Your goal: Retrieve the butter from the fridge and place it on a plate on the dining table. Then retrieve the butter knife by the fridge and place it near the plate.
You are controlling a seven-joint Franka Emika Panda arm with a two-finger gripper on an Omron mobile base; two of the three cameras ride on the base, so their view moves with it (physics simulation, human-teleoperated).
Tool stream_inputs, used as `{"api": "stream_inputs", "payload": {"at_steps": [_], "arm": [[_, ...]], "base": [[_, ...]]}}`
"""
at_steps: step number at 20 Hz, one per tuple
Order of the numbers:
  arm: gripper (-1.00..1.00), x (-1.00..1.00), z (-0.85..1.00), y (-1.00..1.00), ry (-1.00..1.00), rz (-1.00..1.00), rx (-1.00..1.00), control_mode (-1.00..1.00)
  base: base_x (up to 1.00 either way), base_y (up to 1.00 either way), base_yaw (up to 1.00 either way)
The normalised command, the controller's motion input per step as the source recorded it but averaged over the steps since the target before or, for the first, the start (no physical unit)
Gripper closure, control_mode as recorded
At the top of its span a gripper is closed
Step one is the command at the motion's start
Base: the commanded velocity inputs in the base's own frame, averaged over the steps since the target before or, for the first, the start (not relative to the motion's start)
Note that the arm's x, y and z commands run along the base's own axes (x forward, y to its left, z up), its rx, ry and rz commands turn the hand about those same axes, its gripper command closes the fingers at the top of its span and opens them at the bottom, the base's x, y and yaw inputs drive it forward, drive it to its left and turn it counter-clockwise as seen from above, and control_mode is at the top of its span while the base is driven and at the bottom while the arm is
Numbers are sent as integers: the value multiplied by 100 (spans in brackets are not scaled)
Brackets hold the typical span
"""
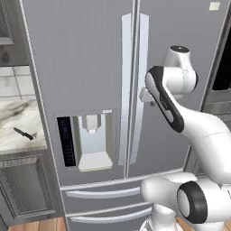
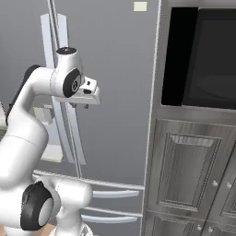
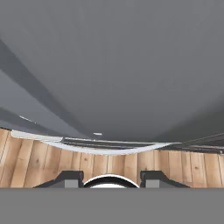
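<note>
The grey fridge stands with both doors shut, so the butter is hidden. My gripper hangs close in front of the right door, just right of its long vertical handle, fingers pointing down. In the hand view the fingertips stand apart with nothing between them, so my gripper is open, looking down the door to the drawer handle. The butter knife lies on the marble counter left of the fridge. The plate and dining table are out of view.
A water dispenser is set in the left door, with drawers below. Right of the fridge stand a dark built-in oven window and grey panelled cabinets. Wooden floor lies beneath.
</note>
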Motion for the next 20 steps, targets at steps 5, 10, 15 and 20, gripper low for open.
{"api": "stream_inputs", "payload": {"at_steps": [5, 10, 15, 20], "arm": [[-100, 0, 0, 0, 0, 0, 0, 100], [-100, 0, 0, 0, 0, 0, 0, 100], [-100, 0, 0, 0, 0, 0, 0, 100], [-100, 0, 0, 0, 0, 0, 0, 100]], "base": [[-33, 8, 0], [-49, 22, 0], [-32, 53, 0], [-20, 20, -1]]}}
